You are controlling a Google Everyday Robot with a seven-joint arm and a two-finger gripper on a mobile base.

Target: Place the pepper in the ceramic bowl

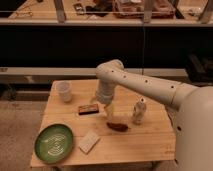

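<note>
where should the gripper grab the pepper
Take the pepper across its middle, coming from straight above: it lies flat on the table, long and narrow, with its length running roughly left-right. The gripper hangs well above it.

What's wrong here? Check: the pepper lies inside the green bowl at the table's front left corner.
Wrong: the pepper lies on the table, outside the green bowl at the front left corner, under the hand. The camera view shows it.

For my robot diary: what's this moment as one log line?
gripper: well above pepper | pepper: on table, outside ceramic bowl | ceramic bowl: front-left, empty | placing: not done
</note>
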